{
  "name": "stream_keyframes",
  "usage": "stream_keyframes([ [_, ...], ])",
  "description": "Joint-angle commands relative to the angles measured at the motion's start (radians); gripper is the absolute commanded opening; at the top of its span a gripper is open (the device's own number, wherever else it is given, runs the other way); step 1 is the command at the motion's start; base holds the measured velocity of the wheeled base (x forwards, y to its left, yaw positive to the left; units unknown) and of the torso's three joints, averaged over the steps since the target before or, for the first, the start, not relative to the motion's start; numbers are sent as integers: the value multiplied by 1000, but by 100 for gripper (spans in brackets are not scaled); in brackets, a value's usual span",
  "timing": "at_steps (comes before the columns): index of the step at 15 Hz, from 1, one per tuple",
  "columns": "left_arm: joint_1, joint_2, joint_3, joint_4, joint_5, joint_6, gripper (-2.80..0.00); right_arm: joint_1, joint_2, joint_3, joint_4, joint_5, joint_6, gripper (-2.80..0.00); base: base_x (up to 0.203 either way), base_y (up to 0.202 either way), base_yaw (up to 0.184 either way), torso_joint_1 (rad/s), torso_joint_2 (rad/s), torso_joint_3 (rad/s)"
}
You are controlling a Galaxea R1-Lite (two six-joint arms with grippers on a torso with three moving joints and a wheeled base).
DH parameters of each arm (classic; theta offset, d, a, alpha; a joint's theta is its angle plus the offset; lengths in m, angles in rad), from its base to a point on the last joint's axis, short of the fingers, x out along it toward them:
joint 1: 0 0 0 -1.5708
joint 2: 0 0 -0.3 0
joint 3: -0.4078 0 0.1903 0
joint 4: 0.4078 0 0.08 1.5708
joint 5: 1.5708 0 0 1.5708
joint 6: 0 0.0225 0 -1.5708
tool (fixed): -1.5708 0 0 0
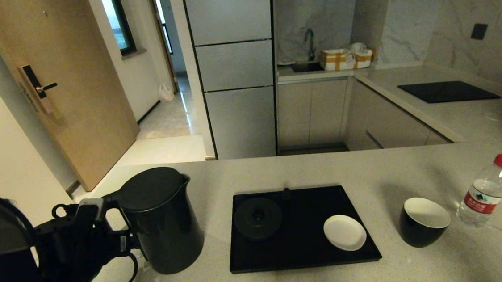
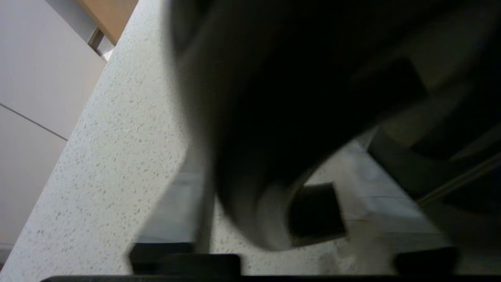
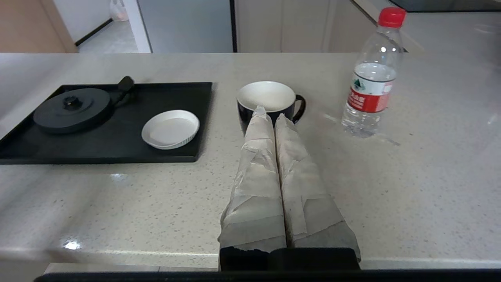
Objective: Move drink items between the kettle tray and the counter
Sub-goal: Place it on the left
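Kitchen of pale stone and grey cabinets: on the speckled table (image 1: 307,168) a black tray (image 1: 304,253) sits at centre, its round kettle base (image 1: 257,218) bare and a white saucer (image 1: 344,232) lying toward its 4 o'clock corner. At the tray's 9 o'clock, off the tray and on the stone, stands the black kettle (image 1: 161,220), lid down, handle turned toward the left tool (image 1: 105,228), which sits right at the handle; its fingers are opening. At 3 o'clock from the tray stand the black cup (image 1: 423,221) and, beyond it, the red-capped water bottle (image 1: 484,196), both upright and apart. The right tool (image 3: 270,113) waits near the table's front edge, its paper-wrapped fingers pressed together and empty, pointing at the cup. The kettle looks rigid, smooth-walled and likely heaviest of the three, best taken by its handle; the cup is breakable, the thin bottle light and easily tipped. Open stone lies all round the tray, though the kettle stands near the table's left edge.
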Motion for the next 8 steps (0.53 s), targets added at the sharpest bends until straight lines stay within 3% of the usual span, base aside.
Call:
stream_keyframes([
  [1,0,15,4,-4,1,0,0,0,0,1,-1,1,-1,-280,0,0,0,0,0,0],
  [8,0,-138,84,-4,1,-4,0,0,0,0,0,1,-1,-280,0,0,0,0,0,0],
])
